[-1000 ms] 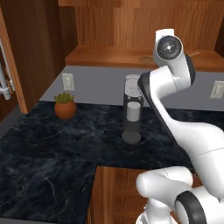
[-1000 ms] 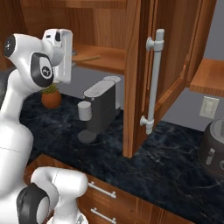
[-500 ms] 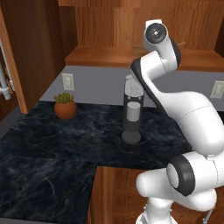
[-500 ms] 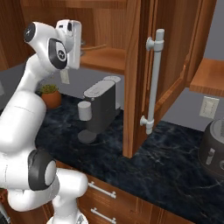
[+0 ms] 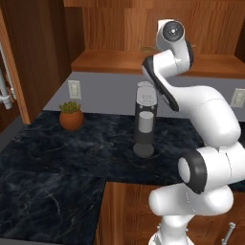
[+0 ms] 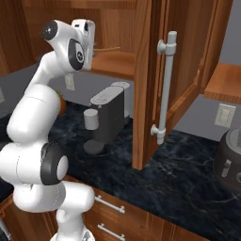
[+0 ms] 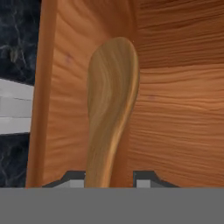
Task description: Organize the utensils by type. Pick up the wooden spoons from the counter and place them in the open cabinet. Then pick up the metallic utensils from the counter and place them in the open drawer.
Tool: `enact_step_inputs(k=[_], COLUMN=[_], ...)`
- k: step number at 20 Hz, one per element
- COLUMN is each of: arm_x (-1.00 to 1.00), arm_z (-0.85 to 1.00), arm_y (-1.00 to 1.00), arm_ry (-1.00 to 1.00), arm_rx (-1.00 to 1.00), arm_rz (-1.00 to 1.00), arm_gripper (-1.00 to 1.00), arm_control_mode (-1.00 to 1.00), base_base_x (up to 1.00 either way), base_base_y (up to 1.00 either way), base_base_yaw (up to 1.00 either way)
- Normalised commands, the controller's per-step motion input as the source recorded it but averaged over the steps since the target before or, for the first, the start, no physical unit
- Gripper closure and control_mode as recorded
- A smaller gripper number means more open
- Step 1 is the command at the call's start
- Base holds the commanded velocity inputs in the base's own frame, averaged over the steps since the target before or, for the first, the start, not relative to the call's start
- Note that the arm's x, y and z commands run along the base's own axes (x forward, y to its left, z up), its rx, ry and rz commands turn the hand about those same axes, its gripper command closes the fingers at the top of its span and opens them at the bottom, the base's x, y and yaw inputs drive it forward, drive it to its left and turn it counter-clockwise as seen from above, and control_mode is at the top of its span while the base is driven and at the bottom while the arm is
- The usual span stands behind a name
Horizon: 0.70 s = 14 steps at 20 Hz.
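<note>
A black marble tabletop point(image 5: 57, 158) carries a coffee machine point(image 5: 144, 119); a potted plant point(image 5: 71, 116) stands left of it.

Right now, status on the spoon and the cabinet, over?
Gripper open around wooden spoon. Spoon just released over open cabinet shelf. Nothing blocking the shelf.
</note>
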Motion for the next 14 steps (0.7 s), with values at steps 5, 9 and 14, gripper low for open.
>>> enact_step_inputs(k=[5, 9, 14], arm_x=[0.45, 0.15, 0.06], arm_z=[-0.11, -0.15, -0.24], arm_y=[-0.21, -0.05, 0.00], arm_ry=[-0.04, -0.01, 0.00], arm_rx=[0.10, 0.03, 0.00], arm_rz=[0.10, 0.07, 0.06], arm_gripper=[1.00, 1.00, 1.00], arm_control_mode=[-1.00, -1.00, -1.00], base_base_x=[0.00, 0.00, 0.00], base_base_y=[0.00, 0.00, 0.00], base_base_yaw=[0.00, 0.00, 0.00])
